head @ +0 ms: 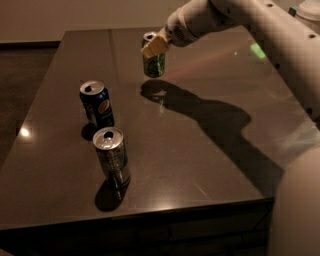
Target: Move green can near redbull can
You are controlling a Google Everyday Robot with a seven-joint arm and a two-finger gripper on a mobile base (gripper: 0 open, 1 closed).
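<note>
The green can (154, 64), with pale markings and a silver top, hangs just above the far middle of the dark table (215, 170); its shadow lies on the tabletop below it. My gripper (153, 46) reaches in from the upper right and is shut on the can's top, with one pale finger (155, 45) showing across the rim. The redbull can (113, 159), slim and silver-grey, stands upright near the table's front left, well away from the gripper.
A blue Pepsi can (97, 104) stands upright just behind the redbull can. My white arm (260, 25) spans the right side and casts a broad shadow across the table's middle. A white object (307, 10) sits at the far right corner.
</note>
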